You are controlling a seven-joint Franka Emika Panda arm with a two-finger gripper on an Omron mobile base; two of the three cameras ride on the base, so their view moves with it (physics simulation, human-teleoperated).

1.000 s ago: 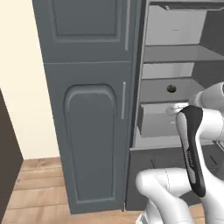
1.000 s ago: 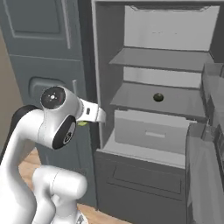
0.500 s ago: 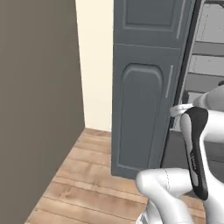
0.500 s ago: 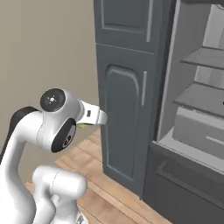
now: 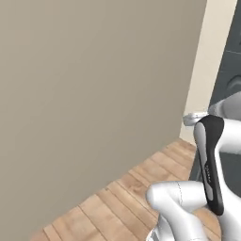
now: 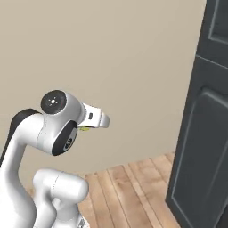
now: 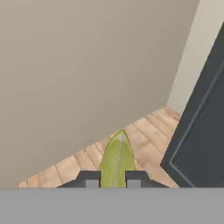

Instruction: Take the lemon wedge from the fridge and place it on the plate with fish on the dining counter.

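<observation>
In the hand view the lemon wedge [image 7: 116,158], a yellow-green sliver, stands pinched between the two dark fingertips of my gripper [image 7: 113,178], which is shut on it. In the right base view a small yellow edge of the lemon wedge [image 6: 84,128] peeks out under the hand, tucked close to the arm's big joint. The fridge, the plate with fish and the dining counter are out of view.
A plain beige wall [image 5: 94,94] takes up most of the left base view and stands close ahead. A dark grey panelled cabinet [image 6: 202,129] rises at the right. Light wooden floor [image 6: 129,187] runs between them.
The whole picture has swung left: the open fridge and then most of the cabinet slid out to the right, and the beige wall came in. The wedge stays in the gripper.
</observation>
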